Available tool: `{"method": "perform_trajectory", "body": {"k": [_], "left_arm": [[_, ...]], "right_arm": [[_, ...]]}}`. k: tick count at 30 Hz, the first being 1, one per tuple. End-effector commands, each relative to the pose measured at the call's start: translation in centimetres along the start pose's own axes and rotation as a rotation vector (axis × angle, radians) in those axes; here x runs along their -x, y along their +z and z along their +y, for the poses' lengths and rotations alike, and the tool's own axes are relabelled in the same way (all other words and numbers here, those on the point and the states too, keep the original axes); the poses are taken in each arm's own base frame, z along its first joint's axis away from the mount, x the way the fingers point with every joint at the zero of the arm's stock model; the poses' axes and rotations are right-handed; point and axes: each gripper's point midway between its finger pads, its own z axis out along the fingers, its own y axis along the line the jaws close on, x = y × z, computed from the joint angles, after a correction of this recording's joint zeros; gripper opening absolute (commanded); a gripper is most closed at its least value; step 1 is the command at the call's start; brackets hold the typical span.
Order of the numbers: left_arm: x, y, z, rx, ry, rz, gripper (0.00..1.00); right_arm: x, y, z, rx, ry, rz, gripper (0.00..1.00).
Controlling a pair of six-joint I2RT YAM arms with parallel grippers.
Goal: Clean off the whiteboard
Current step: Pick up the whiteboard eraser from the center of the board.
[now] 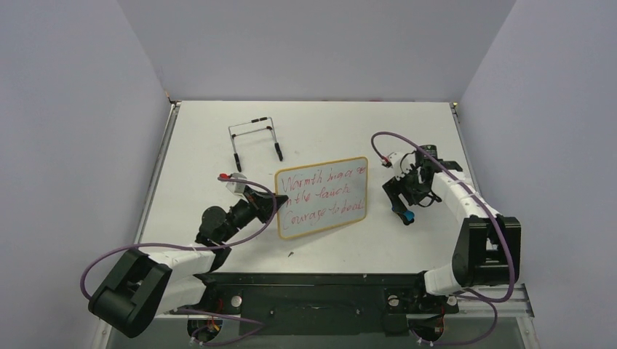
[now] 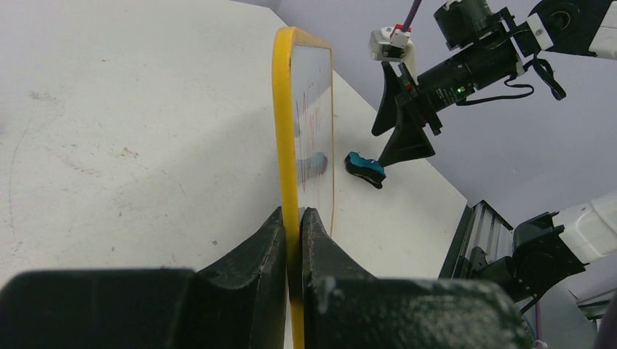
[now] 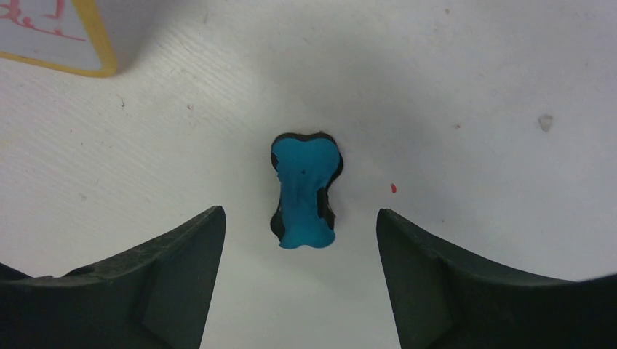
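Right, over on the left, the left gripper (image 2: 292, 240) is clamped on the whiteboard (image 1: 322, 196). Its fingers (image 2: 255, 251) pinch the yellow frame from both sides, so the board runs straight out ahead of the fingertips, its red writing not yet wiped. Whether the far edge rests on the table (image 1: 218, 145) I cannot tell. That hold looks like the anchor for everything to come, so it wants to be firm and square, the written face turned toward the other arm. Moving across, the blue eraser (image 3: 305, 190) lies flat on the table just beyond the board's far corner. Directly over it sits the right gripper (image 3: 299, 214), jaws apart, one finger either side and neither touching it. The eraser's long axis points away from the wrist, so the fingers face its narrow waist, which is a good line-up. To do this well, I'd say drop straight down, stay centred, and close on the waist only once the tips are low beside it. The dark underside should stay free for wiping. An off-centre squeeze could flick it away.
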Motion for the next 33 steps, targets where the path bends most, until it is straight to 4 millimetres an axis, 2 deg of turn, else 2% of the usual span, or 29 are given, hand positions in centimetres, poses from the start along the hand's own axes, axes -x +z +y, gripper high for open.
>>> {"method": "perform_trajectory", "body": {"k": [1,8,11,17,28,32,33], "left_arm": [[-1.9,-0.8,1.7,0.059,0.075,0.06,0.0],[-1.8,-0.8,1.6,0.06,0.075,0.058,0.0],[-1.7,-0.8,1.6,0.059,0.073,0.057,0.0],[-1.7,-0.8,1.5,0.055,0.072,0.058,0.0],[-1.9,-0.8,1.5,0.054,0.068,0.066,0.0],[-1.9,-0.7,1.5,0.052,0.068,0.065,0.0],[-1.9,-0.8,1.5,0.055,0.066,0.064,0.0]], "right_arm": [[0.4,0.8,-0.7,-0.078,0.021,0.039,0.64],[-0.6,1.8,-0.9,-0.049,0.063,0.075,0.49],[-1.2,2.5,-0.4,0.001,0.072,0.095,0.41],[-1.8,3.3,0.2,0.052,0.07,0.13,0.39],[-2.4,4.2,0.1,0.064,0.083,0.17,0.26],[-2.3,4.2,0.0,0.061,0.084,0.167,0.13],[-2.1,4.1,0.1,0.064,0.083,0.161,0.07]]}}
